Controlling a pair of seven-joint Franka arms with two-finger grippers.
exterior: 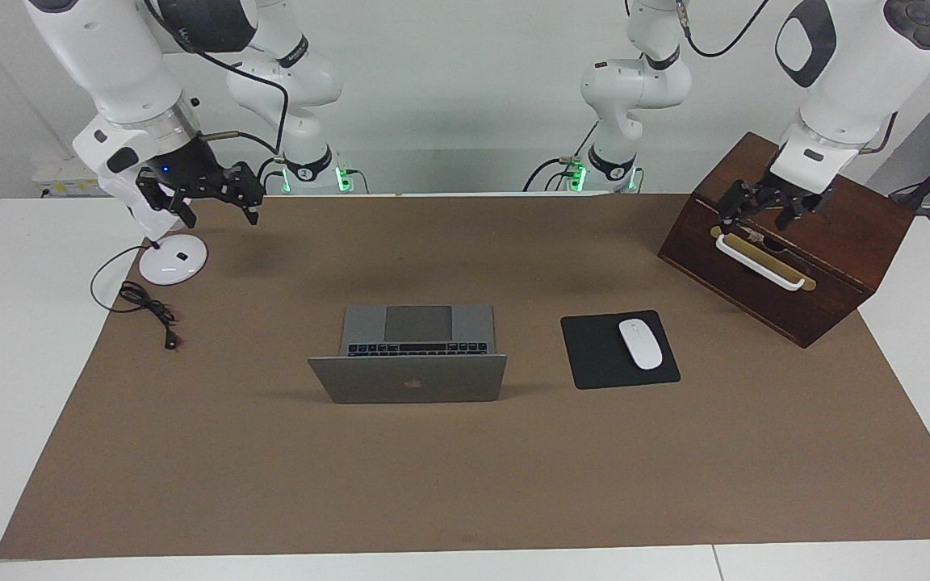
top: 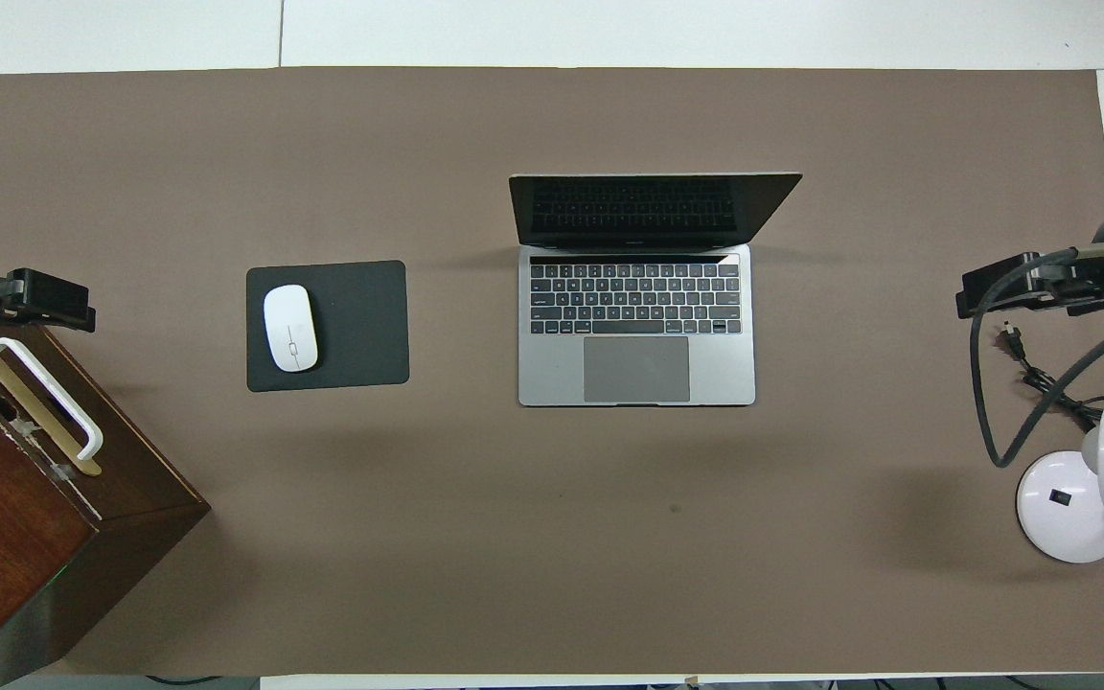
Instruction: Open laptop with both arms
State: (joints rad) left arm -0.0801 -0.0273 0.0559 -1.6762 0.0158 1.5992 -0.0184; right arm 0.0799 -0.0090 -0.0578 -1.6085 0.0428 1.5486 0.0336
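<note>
The silver-grey laptop (exterior: pixel 408 378) stands open in the middle of the brown mat, its lid raised with the logo turned away from the robots. In the overhead view the laptop (top: pixel 636 326) shows its dark screen, black keys and grey trackpad. My left gripper (exterior: pixel 757 218) hangs open over the wooden box's top front edge, holding nothing. It shows as a dark bar, the left gripper (top: pixel 39 299), at the mat's edge. My right gripper (exterior: pixel 219 211) hangs open and empty above the mat beside the lamp, and the right gripper (top: pixel 1017 292) is well apart from the laptop.
A dark wooden box (exterior: pixel 828 258) with a white handle (exterior: pixel 758 261) stands at the left arm's end. A black mouse pad (exterior: pixel 598 355) with a white mouse (exterior: pixel 641 344) lies beside the laptop. A white desk lamp (exterior: pixel 172 260) and its cable (exterior: pixel 146 307) sit at the right arm's end.
</note>
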